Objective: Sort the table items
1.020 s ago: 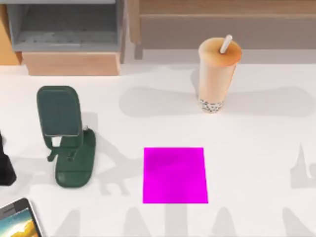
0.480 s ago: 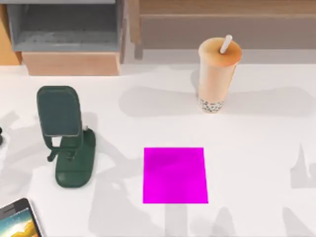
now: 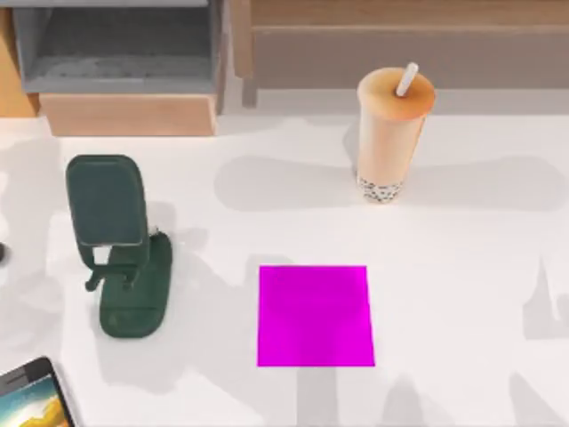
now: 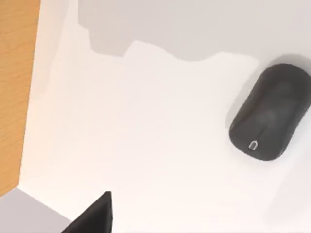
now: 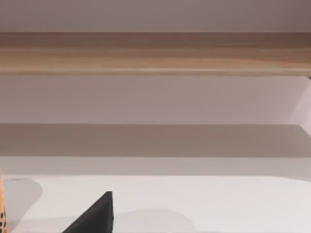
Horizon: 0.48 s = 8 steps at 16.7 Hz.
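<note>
Currently my left wrist camera is looking down at the black mouse point(image 4: 270, 112) lying flat on the white worktop point(image 3: 462, 294); jaws' state, either arm: cannot tell. Smartphone point(image 3: 34, 398) is sitting at the front-left corner, bubble-tea cup point(image 3: 391, 133) standing upright near the back edge.

On the desk point(image 3: 462, 285), the phone stand point(image 3: 120, 249) stood at the left side, and the smartphone point(image 3: 31, 400) lay in front of it, at the near left corner. The square mat point(image 3: 315, 316) lay flat near the middle, to the right of the stand. The bubble-tea cup point(image 3: 391, 138) stood upright behind the mat, well apart from it. An open box point(image 3: 120, 67) sat at the far left edge, behind the stand. In the left wrist view, the mouse point(image 4: 269, 112) rested on the desk.
</note>
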### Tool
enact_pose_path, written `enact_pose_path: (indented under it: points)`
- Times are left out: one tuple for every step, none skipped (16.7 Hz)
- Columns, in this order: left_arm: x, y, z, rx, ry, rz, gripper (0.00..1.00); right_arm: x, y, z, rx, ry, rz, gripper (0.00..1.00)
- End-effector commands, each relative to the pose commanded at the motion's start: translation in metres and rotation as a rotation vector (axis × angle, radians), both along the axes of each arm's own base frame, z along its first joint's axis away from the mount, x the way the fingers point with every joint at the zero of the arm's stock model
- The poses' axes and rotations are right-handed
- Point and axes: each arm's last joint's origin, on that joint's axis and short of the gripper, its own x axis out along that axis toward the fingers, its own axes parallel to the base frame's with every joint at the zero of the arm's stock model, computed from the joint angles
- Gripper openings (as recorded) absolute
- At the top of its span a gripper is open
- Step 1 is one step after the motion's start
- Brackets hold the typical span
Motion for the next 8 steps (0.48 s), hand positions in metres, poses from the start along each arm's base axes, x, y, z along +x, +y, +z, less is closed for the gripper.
enact_pose_path:
  points:
    - [0.014, 0.007, -0.008, 0.016, 0.076, -0.056, 1.00, 0.000, 0.000, 0.000, 0.000, 0.000, 0.000, 1.00]
    - [0.026, 0.013, -0.017, 0.025, 0.147, -0.110, 1.00, 0.000, 0.000, 0.000, 0.000, 0.000, 0.000, 1.00]
    - [0.037, 0.019, -0.026, 0.027, 0.211, -0.160, 1.00, 0.000, 0.000, 0.000, 0.000, 0.000, 0.000, 1.00]
    - [0.046, 0.025, -0.035, 0.024, 0.268, -0.207, 1.00, 0.000, 0.000, 0.000, 0.000, 0.000, 0.000, 1.00]
    - [0.053, 0.029, -0.044, 0.018, 0.316, -0.247, 1.00, 0.000, 0.000, 0.000, 0.000, 0.000, 0.000, 1.00]
    - [0.059, 0.033, -0.052, 0.010, 0.356, -0.282, 1.00, 0.000, 0.000, 0.000, 0.000, 0.000, 0.000, 1.00]
    - [0.064, 0.037, -0.057, 0.002, 0.386, -0.309, 1.00, 0.000, 0.000, 0.000, 0.000, 0.000, 0.000, 1.00]
    - [0.066, 0.039, -0.062, -0.004, 0.406, -0.328, 1.00, 0.000, 0.000, 0.000, 0.000, 0.000, 0.000, 1.00]
